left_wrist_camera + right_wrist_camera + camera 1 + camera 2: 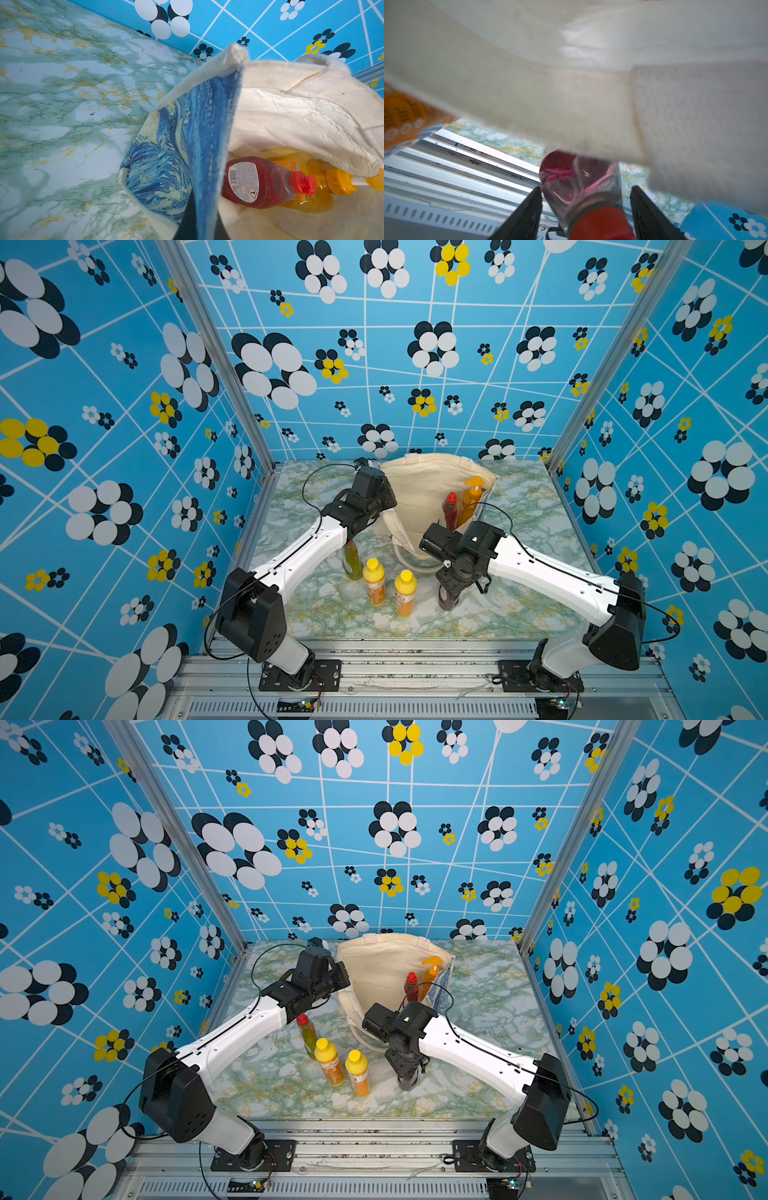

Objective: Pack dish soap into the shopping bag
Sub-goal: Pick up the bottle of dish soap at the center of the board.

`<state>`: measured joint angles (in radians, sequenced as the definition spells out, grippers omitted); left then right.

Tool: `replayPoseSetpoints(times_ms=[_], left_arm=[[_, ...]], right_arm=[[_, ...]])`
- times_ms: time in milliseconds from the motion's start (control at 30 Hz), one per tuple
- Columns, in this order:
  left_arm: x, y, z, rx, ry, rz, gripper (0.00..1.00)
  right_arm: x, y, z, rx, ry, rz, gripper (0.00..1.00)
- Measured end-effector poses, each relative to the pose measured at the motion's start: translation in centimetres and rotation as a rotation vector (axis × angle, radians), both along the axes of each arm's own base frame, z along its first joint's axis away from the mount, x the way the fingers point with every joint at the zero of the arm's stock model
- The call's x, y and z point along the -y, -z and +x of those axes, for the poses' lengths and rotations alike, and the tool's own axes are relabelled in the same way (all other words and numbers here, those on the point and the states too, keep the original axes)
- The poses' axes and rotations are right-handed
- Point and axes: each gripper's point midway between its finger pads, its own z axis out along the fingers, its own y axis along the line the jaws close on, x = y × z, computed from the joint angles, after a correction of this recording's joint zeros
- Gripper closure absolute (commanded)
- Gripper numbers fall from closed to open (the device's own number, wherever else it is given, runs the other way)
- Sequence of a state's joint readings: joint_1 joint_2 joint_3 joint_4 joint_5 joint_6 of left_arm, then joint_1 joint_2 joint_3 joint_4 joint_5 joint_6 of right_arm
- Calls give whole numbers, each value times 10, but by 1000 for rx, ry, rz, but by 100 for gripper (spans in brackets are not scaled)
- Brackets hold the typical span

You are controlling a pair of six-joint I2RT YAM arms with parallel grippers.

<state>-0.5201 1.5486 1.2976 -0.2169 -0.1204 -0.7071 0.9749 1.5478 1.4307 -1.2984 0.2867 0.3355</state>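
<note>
The dark red bottle (448,602) you are working on stands on the bench (519,531) just outside the shopping bag (419,489), in front of its mouth, not yet lifted. Your right tool (585,188) straddles its shoulder just below the red cap, with a finger spread on either side. In the right wrist view a gap shows beside one finger, so I judge you have no grip on it yet.

Inside the bag you have two bottles packed: a second dark red bottle (450,510) and the orange pump bottle (471,495). They touch each other against the bag's right wall. Your left tool (202,228) is pressed together on the bag's rim, pinching the blue-printed cloth and holding the mouth up and open.

Outside the bag, to the left of its mouth, stand the olive-green bottle (307,1036), a yellow-capped orange bottle (374,580) and its yellow-capped twin (405,593), upright and close together.

That puts you at two packed and four to go. You have to close on this bottle, carry it over the rim, then fetch the other three.
</note>
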Motion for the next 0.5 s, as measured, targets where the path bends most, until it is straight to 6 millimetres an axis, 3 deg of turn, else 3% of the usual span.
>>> replayPoseSetpoints(times_ms=[233,367,500], left_arm=[[0,-1,0,-1,0,1,100],[0,-1,0,-3,0,2,100],[0,-1,0,-2,0,2,100]], right_arm=[[-10,-1,4,27,149,89,19],[-21,-1,8,50,251,180,21],[-17,6,7,56,324,196,24]])
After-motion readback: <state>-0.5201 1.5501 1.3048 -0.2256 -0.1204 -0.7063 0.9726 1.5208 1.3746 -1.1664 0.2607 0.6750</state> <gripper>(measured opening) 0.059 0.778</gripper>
